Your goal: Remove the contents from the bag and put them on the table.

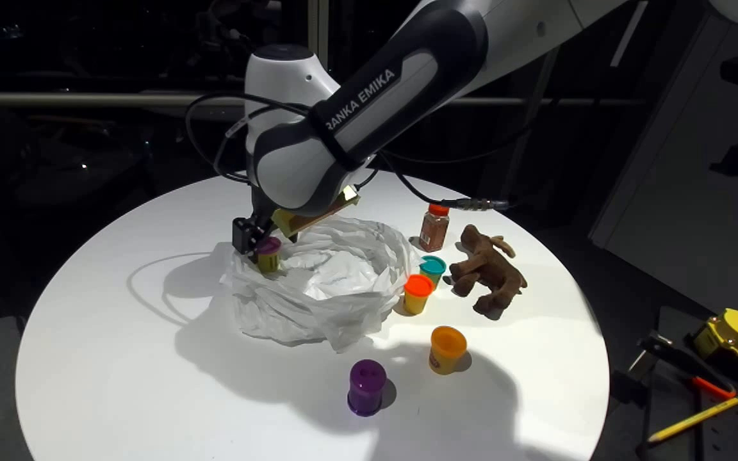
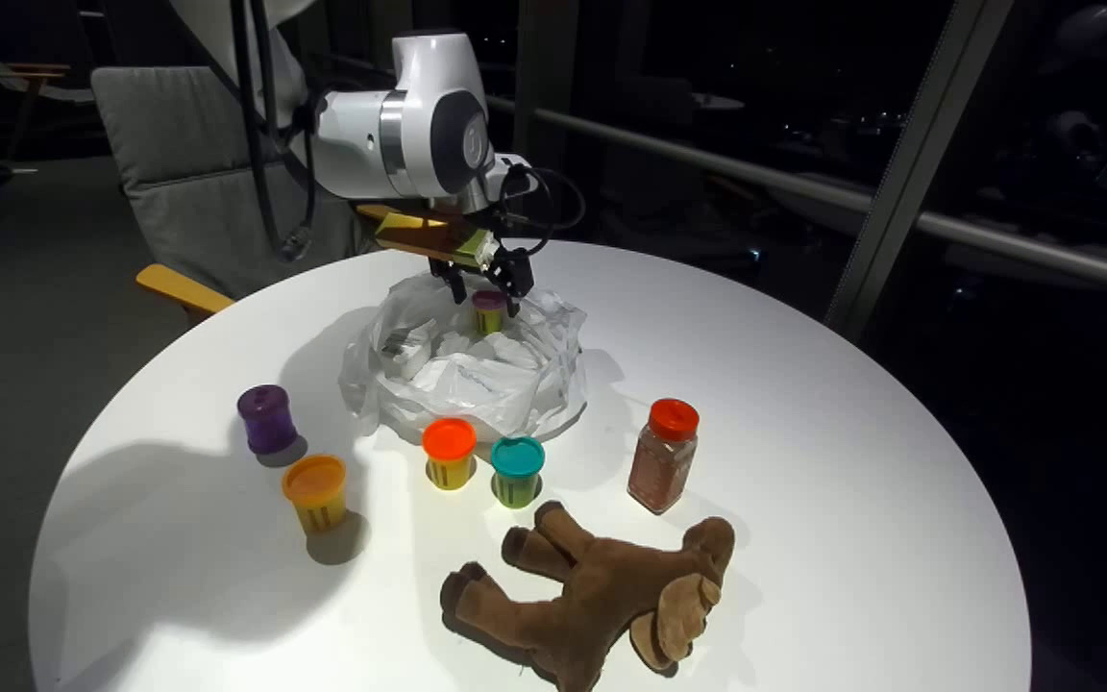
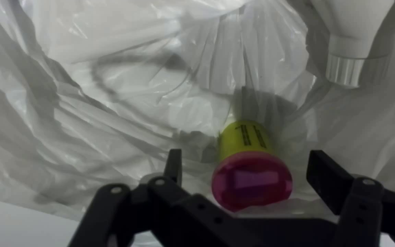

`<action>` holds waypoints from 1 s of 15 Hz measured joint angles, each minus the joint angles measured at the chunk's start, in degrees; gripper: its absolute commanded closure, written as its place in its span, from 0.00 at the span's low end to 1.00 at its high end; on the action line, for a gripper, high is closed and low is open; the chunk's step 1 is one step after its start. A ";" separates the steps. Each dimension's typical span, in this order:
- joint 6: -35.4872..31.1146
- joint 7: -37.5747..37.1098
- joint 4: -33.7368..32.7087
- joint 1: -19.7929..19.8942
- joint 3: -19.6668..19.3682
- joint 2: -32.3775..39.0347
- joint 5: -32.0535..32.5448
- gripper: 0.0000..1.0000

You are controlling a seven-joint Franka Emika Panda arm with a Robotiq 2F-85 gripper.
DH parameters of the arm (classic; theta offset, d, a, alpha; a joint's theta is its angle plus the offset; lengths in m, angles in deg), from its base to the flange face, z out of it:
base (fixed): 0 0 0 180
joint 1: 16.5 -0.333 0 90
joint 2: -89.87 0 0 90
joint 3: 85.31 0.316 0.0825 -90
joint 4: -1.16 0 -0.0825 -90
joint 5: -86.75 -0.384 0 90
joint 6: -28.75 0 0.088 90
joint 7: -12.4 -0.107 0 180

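Toy animal; gripper spread around purple-lidded cup, inside bag

White bag, brown toy, bottle — red-capped

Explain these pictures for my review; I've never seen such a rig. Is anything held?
It's a robot arm with a black two-fingered hand, here at the mouth of a plastic bag. Two pictures come from cameras outside the robot; the close-up is from its wrist. On the round white table, outside the bag, are a brown toy animal, a red-capped bottle, a purple container, an orange cup, a red-lidded cup and a teal-lidded cup. Nothing is held: the hand stands open, with gaps either side of a purplish-lidded yellow cup inside the bag.
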 measured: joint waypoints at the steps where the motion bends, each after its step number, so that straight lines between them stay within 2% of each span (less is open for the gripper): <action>1: 0.55 0.32 -1.19 0.08 0.00 0.74 -0.27 0.47; 4: 1.88 1.11 -4.32 0.16 0.01 2.67 -0.52 0.69; 5: 2.17 1.25 -5.23 0.16 0.01 3.18 -0.53 0.72; 12: 5.18 1.58 -8.34 -0.03 -0.22 4.51 -0.53 0.72; 15: 6.75 1.10 -7.47 -1.06 -2.54 3.03 -0.39 0.72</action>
